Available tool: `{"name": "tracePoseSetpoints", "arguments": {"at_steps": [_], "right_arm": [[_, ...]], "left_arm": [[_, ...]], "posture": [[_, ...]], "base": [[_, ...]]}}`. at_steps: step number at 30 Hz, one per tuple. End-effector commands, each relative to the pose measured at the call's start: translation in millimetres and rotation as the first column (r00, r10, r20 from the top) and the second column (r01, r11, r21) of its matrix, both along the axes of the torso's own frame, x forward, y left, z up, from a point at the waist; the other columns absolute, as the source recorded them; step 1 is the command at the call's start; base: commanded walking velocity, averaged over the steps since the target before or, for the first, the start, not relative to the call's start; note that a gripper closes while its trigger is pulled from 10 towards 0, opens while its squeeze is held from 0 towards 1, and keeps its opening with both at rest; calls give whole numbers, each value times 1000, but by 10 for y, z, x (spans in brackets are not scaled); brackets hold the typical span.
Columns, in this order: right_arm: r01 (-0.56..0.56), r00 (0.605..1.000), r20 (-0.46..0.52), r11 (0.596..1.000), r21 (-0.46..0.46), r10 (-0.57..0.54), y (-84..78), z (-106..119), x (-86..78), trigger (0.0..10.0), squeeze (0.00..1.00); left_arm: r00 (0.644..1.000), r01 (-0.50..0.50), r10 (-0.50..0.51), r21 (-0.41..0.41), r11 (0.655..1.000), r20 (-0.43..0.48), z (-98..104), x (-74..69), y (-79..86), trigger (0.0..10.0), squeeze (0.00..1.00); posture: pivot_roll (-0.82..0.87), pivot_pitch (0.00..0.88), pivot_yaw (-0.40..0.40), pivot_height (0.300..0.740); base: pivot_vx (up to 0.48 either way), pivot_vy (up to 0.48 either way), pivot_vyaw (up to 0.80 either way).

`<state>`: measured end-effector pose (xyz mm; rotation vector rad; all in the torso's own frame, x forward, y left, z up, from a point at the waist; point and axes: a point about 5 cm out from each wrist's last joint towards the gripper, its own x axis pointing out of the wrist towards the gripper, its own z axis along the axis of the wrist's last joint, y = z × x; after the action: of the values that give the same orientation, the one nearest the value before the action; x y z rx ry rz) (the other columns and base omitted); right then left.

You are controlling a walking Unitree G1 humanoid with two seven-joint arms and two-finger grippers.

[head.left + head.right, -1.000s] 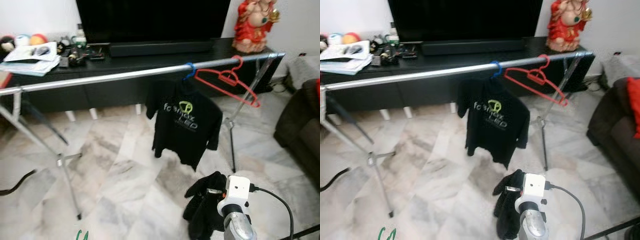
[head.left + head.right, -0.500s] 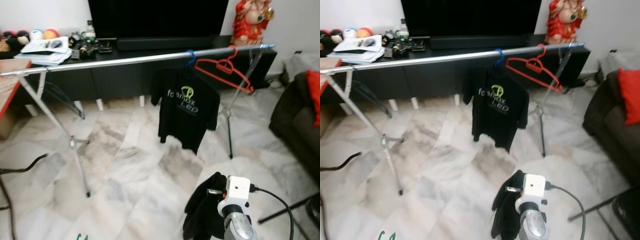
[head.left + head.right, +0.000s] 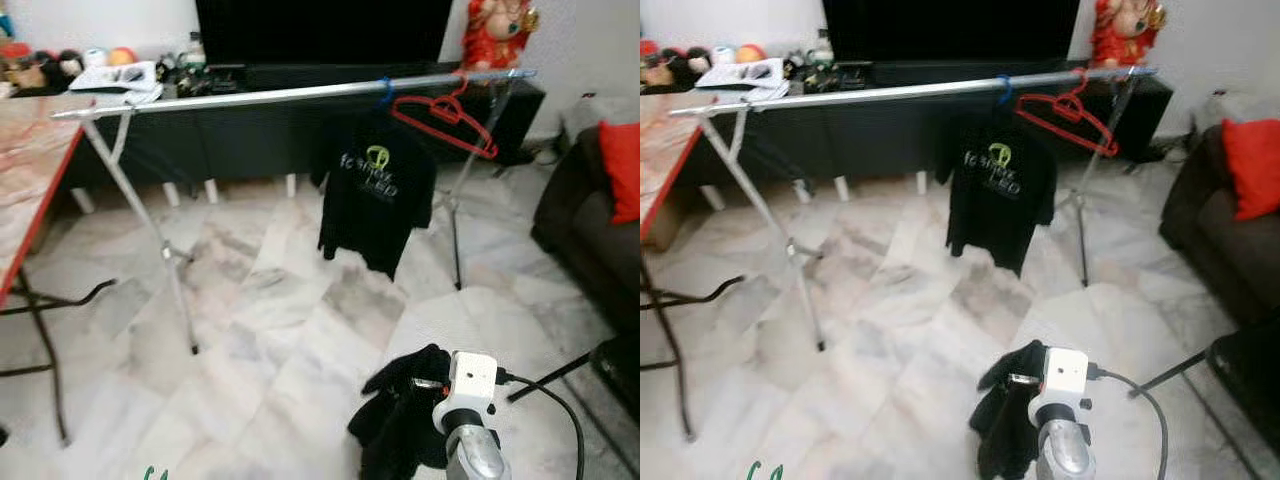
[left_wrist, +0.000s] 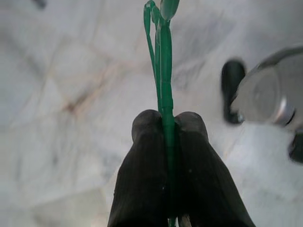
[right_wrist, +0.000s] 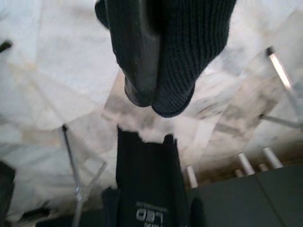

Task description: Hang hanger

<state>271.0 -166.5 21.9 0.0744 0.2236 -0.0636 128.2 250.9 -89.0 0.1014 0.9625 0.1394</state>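
Two hangers already ride the rail; left gripper jaws pinch the green hanger, right gripper jaws clamp dark cloth. Next: approach the rail and hook on.

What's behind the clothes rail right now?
Behind the clothes rail stands a black TV cabinet with clutter and a red figurine on top. The hanging black shirt hides part of the cabinet front.

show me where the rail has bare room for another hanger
The rail is bare along the long stretch from its left legs to the black t-shirt. The right end is crowded: the shirt's blue hook, then the red hanger. The left gripper grips a green hanger.
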Motion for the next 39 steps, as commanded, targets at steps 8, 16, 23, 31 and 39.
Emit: {"name": "tracePoseSetpoints", "arguments": {"at_steps": [8, 16, 23, 31, 39], "right_arm": [[9, 1000, 16, 1000, -14, -9, -49, 23, 4, 10000, 0], [2, 1000, 14, 1000, -22, -2, -48, 24, 7, 10000, 0], [3, 1000, 14, 1000, -24, -2, -59, 27, 10, 10000, 0], [-14, 1000, 3, 999, -39, 14, -63, 33, 41, 10000, 0], [-37, 999, -22, 995, -87, 36, -88, 106, 232, 10000, 0]], "left_arm": [[999, 24, -24, -17, 1000, -21, -60, -2, -204, 10000, 0], [999, 26, -27, -16, 1000, -21, -65, -16, -212, 10000, 0], [1000, 23, -23, -10, 1000, -14, -50, -35, -143, 10000, 0], [999, 33, -33, 0, 999, 43, 8, 81, -113, 10000, 0], [933, 148, -160, 60, 987, 324, 412, 764, -85, 10000, 0]], "posture": [[15, 118, 18, 721], [16, 123, 18, 721], [16, 125, 16, 721], [13, 132, 11, 721], [12, 134, 10, 721]], "base": [[-342, 0, 0], [-85, 0, 0], [0, 0, 0], [0, 0, 0], [0, 0, 0]]}}
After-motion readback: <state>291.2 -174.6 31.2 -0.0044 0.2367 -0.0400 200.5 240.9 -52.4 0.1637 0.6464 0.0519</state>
